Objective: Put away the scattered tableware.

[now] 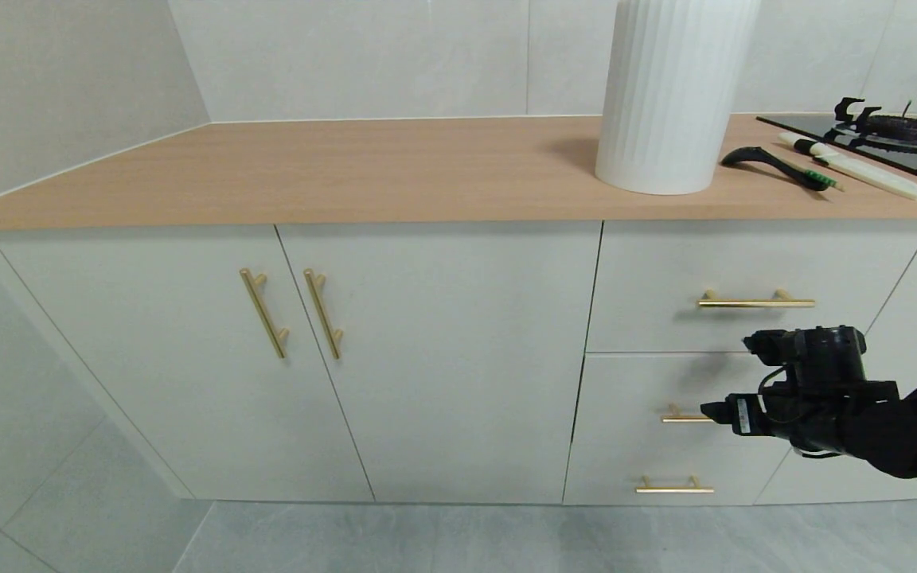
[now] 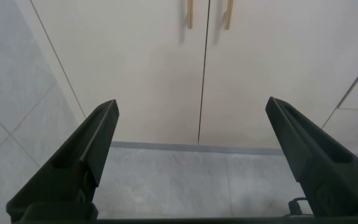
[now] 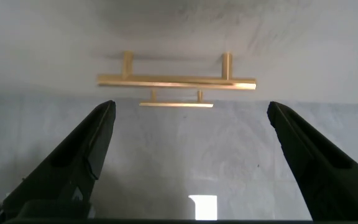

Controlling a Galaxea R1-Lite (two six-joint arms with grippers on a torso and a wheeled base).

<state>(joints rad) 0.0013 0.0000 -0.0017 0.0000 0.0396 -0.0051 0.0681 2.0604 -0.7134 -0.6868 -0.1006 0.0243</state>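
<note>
Right gripper [image 3: 191,112] jaws spread wide, holding nothing. It faces the middle drawer handle [image 3: 176,81], a square brass bar on two posts. The bar lies ahead of the tips and spans most of the gap; no contact visible in the wrist view. In the head view one fingertip overlaps the bar's end and the other finger is visible above the bar, well clear of it. The lower drawer handle [image 3: 176,104] is the same brass style, below the claw and farther off. Left gripper [image 2: 191,104] is also wide open and empty: black, wedge-shaped fingers pointed at the bottom of the smooth pale cabinet doors [image 2: 166,68] and the grey tiled floor [image 2: 166,180]; the door handles are cut off by the frame edge. The tableware is well above the right claw on the wood-grain counter [image 1: 347,171]: a black ladle [image 1: 773,165] and a cream-bladed knife [image 1: 864,169], lying just beside each other. There's a green bit at the ladle's handle end, can't make out what it is. A white ribbed cylinder [image 1: 669,95] stands beside the ladle, its top cropped. The black hob [image 1: 896,131] is partly out of frame.
</note>
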